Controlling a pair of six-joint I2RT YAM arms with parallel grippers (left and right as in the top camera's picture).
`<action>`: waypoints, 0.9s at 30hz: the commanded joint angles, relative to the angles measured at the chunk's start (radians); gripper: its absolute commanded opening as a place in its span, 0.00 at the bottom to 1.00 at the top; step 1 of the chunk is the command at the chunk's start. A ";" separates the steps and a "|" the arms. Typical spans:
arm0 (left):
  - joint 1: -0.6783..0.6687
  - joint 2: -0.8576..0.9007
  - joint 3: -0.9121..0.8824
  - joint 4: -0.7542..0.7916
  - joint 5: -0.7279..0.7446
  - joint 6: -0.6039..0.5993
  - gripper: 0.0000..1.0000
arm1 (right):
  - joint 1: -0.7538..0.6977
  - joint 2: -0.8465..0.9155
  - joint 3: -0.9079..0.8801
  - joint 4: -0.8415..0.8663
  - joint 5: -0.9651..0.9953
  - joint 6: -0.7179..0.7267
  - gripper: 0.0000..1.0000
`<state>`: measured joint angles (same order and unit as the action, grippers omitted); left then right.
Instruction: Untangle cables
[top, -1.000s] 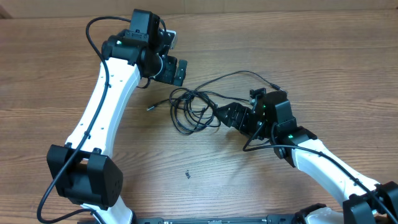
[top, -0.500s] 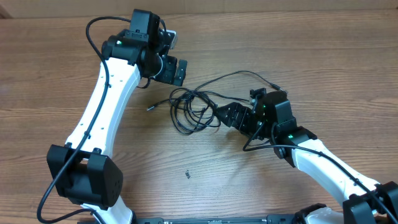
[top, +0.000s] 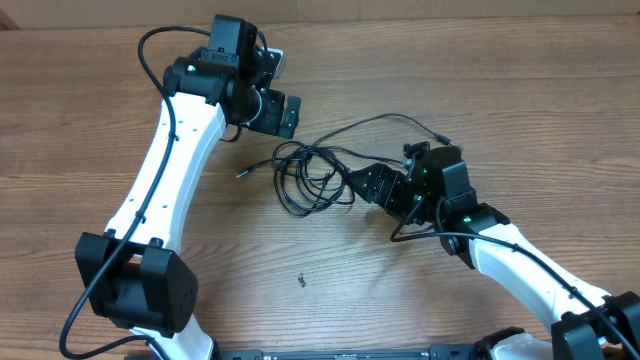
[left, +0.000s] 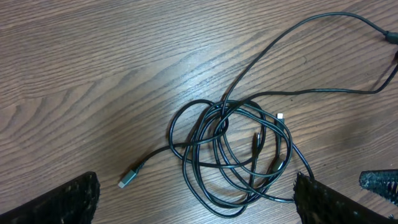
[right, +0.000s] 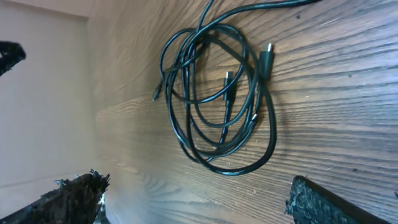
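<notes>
The cables (top: 308, 178) lie as a looped black bundle on the wooden table, between my two arms. One strand (top: 385, 118) runs off to the right, and a silver-tipped plug (top: 241, 172) sticks out to the left. My left gripper (top: 283, 112) hangs open above and to the left of the bundle; in the left wrist view the cables (left: 231, 155) lie between its fingers (left: 62, 202), untouched. My right gripper (top: 362, 184) is open right at the bundle's right edge; in the right wrist view the loops (right: 239, 172) lie just ahead of its open gripper (right: 196, 193).
Small dark specks (top: 300, 280) lie on the wood in front of the bundle. The table's far edge (top: 400, 18) runs along the top of the overhead view. The arms' own thick black cables (top: 150, 45) loop beside them.
</notes>
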<state>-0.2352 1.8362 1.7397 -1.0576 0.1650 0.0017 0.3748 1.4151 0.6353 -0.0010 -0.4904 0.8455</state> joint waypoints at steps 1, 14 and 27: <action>-0.001 -0.026 0.003 0.000 0.016 -0.009 1.00 | 0.042 0.005 0.012 0.005 0.078 0.050 0.96; -0.001 -0.026 0.003 0.000 0.016 -0.010 1.00 | 0.153 0.098 0.012 0.065 0.202 0.208 0.96; -0.001 -0.026 0.003 0.000 0.016 -0.009 1.00 | 0.182 0.183 0.012 0.107 0.334 0.259 0.91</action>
<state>-0.2352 1.8362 1.7397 -1.0576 0.1654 0.0017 0.5350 1.5654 0.6353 0.0883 -0.2230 1.0966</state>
